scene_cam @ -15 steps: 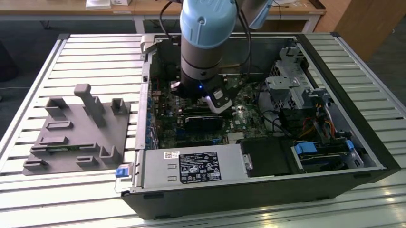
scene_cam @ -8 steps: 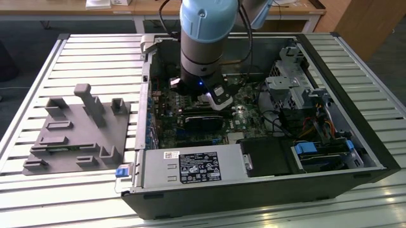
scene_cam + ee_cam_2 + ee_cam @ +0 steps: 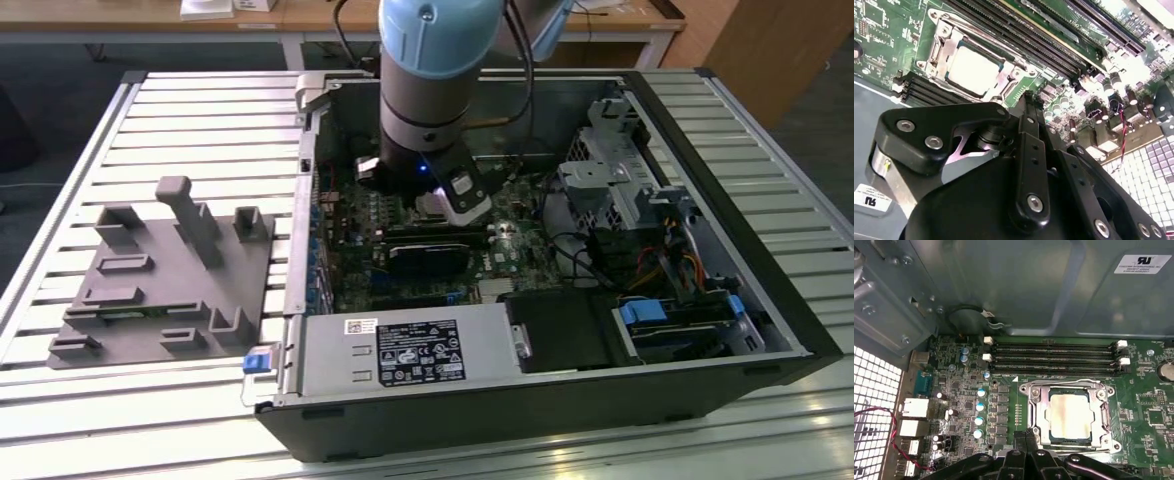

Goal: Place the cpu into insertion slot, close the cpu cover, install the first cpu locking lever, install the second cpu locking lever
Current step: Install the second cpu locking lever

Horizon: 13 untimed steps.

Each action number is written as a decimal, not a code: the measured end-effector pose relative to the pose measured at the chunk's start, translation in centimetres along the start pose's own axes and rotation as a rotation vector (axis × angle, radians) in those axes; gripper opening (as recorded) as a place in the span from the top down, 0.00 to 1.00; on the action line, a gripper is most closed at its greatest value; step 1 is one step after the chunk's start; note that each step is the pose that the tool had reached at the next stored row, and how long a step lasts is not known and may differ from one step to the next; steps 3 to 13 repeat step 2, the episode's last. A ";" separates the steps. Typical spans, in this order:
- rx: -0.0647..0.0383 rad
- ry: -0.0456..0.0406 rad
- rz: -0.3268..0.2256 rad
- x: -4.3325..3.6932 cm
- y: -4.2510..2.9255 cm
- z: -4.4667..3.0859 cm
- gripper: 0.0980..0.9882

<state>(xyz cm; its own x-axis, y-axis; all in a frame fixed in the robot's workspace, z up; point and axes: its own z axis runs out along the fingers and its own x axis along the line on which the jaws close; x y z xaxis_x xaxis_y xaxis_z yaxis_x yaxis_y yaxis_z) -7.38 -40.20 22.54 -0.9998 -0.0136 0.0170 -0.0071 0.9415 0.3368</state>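
A: Silvery metal at the lower right of the first wrist view, is that the cpu [image 3: 1070, 416]?

B: Yes. It lies flat in the insertion slot [image 3: 1037, 416] on the green board, and the cpu cover [image 3: 1102, 412] frames it, lying down over its edges, so seating and covering look done.

A: And the gripper [image 3: 1025, 436]?

B: At the bottom centre of that frame, just beside the slot's edge. Its fingers [image 3: 1028, 112] are pressed together with nothing between them, probably to make a narrow tip for pushing a locking lever.

A: Which lever?

B: I can't tell.
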 end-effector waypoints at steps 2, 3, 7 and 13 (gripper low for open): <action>0.000 0.0000 0.000 0.00 0.00 0.00 0.97; 0.000 0.0000 0.000 0.00 0.00 0.00 0.97; 0.000 0.0000 0.000 0.00 0.00 0.00 0.97; 0.000 0.0000 0.000 0.00 0.00 0.00 0.97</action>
